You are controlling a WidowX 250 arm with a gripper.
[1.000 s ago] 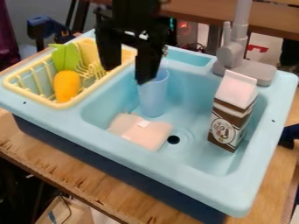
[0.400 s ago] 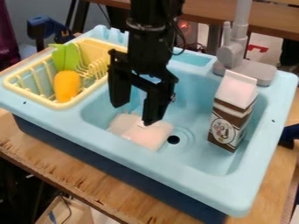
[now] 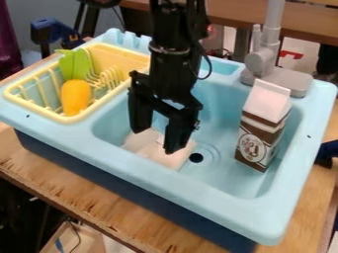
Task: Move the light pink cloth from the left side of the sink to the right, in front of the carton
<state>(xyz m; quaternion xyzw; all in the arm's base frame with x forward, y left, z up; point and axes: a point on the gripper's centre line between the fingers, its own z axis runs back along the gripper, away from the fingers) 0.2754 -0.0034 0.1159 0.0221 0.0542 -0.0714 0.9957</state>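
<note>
The black gripper [image 3: 154,142] hangs over the left half of the sink basin, open, its two fingers apart. Right below its fingertips a pale pink folded cloth-like piece [image 3: 147,149] with a small white tag lies on the basin floor; whether they touch I cannot tell. A light blue cup [image 3: 158,121] stands behind the gripper, mostly hidden by it. On the right side of the basin a brown and white milk carton [image 3: 258,131] stands upright.
At the left, a yellow dish rack [image 3: 72,118] holds an orange carrot-like toy [image 3: 75,97] with green leaves. A grey faucet [image 3: 264,59] rises at the back right. The light blue sink [image 3: 218,185] has a raised rim and a dark drain hole.
From the back of the sink, the gripper has come forward and down over the pink piece, lately shifting slightly right and lower. Its fingers have stayed apart; the other objects have not moved.
</note>
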